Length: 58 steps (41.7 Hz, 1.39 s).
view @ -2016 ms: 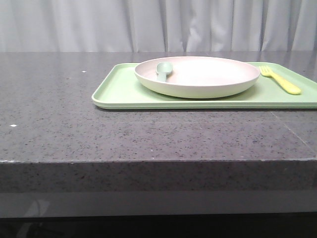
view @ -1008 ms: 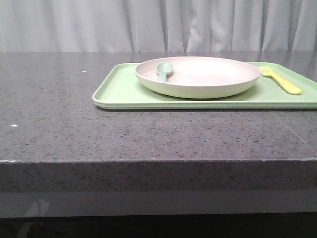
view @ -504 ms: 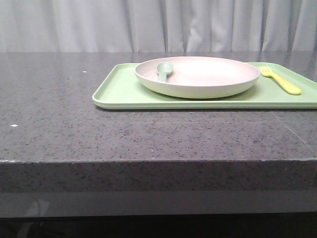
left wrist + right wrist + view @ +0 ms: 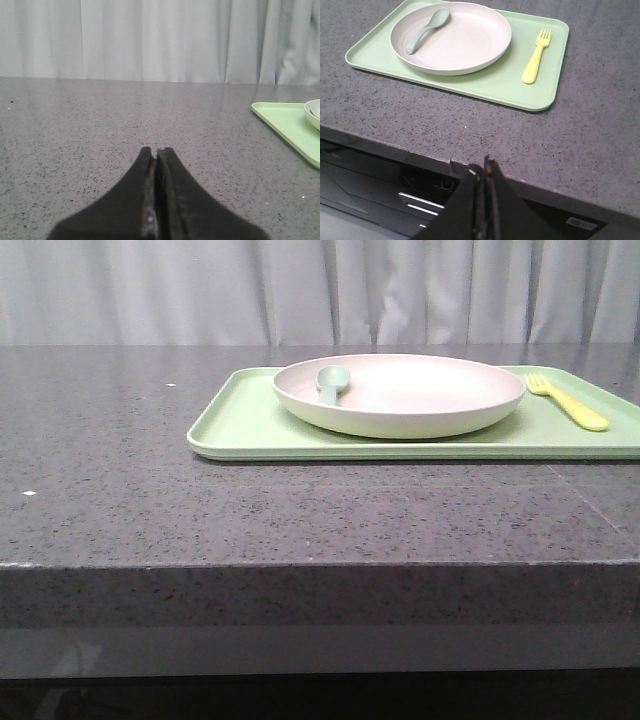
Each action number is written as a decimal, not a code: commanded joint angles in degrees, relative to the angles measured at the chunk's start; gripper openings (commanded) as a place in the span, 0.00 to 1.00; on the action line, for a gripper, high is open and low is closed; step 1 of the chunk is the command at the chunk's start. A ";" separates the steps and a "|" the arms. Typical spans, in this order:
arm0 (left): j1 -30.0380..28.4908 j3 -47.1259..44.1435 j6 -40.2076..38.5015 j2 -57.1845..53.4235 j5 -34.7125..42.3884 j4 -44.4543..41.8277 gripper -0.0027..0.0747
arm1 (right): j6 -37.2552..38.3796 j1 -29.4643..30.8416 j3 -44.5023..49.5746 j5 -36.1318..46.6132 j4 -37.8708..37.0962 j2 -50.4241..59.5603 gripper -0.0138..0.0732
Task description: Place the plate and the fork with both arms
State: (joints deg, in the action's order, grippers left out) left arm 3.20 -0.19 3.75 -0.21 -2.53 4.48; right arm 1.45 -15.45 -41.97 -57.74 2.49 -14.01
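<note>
The plate [image 4: 451, 36] and fork [image 4: 536, 62] lie on the green tray [image 4: 497, 85] on the bench [image 4: 580, 130]. Both the left hand [image 4: 156, 151] and right hand [image 4: 481, 172] are pressed together, holding nothing, far from them.

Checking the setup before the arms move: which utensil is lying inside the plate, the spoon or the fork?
The spoon: it lies in the plate. The fork lies beside it on the tray.

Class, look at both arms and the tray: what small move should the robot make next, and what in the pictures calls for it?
Probably open the right gripper and bring it over the fork. Both it and the left gripper are shut, empty and away from the tray. The fork lies free on the tray to the right of the plate, untouched.
</note>
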 commanded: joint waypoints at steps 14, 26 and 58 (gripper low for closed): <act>0.50 -0.50 -0.59 -1.42 4.97 0.42 0.01 | -0.31 0.12 -1.14 4.16 -0.54 -0.68 0.02; 0.50 -0.50 -0.59 -1.42 4.97 0.42 0.01 | -0.31 7.45 15.64 29.34 -0.84 5.31 0.02; 0.50 -0.50 -0.59 -1.42 4.97 0.42 0.01 | -0.31 14.57 43.20 61.75 0.10 15.63 0.02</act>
State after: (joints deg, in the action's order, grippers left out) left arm 3.20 -0.19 3.75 -0.21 -2.49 4.48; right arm 1.45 -0.59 1.52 -0.97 2.48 0.54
